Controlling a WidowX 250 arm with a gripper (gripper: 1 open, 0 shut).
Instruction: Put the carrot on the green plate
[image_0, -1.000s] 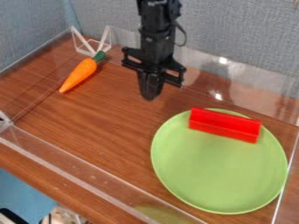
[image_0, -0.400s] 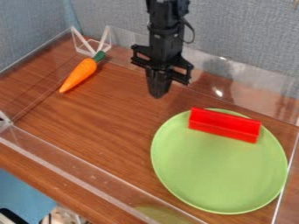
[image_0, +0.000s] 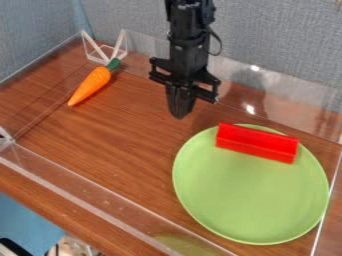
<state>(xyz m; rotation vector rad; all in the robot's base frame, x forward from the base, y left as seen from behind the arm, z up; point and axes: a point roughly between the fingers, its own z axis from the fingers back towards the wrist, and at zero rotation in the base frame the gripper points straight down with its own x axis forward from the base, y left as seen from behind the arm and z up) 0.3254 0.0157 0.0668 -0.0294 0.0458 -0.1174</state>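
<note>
The orange carrot (image_0: 90, 84) with its green stem tip lies on the wooden table at the back left, tilted with the stem end toward the wall. The round light-green plate (image_0: 251, 190) sits at the front right, with a red rectangular block (image_0: 257, 142) lying on its far part. My gripper (image_0: 183, 110) hangs straight down near the middle of the table, between carrot and plate, just above the wood. Its fingers are pressed together, shut on nothing. It is well to the right of the carrot and apart from the plate.
A clear plastic wall (image_0: 74, 205) rims the wooden table (image_0: 94, 140) along the front and right. A grey fabric backdrop (image_0: 267, 30) stands behind. A white wire piece (image_0: 100, 48) leans at the back left, just behind the carrot.
The gripper shifted slightly to the right, then stayed roughly in place, still shut. Carrot, plate and block have not moved.
</note>
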